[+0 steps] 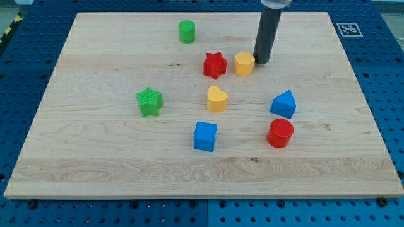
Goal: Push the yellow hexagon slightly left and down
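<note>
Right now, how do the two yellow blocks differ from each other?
The yellow hexagon has flat sides; the yellow heart has rounded lobes. The hexagon lies nearer the view's top, between the red star and my tip; the heart lies lower, apart from every block. Both are yellow and similar in size.
</note>
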Action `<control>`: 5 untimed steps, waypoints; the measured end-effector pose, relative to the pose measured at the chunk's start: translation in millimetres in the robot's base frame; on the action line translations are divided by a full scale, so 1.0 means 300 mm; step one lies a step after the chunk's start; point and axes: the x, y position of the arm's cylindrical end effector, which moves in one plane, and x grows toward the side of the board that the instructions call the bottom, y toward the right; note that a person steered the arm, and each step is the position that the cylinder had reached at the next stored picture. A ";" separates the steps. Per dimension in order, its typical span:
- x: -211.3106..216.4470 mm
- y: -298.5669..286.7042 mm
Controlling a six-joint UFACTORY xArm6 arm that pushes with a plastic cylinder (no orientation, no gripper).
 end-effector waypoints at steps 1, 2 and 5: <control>-0.051 -0.120; -0.045 -0.274; -0.002 -0.192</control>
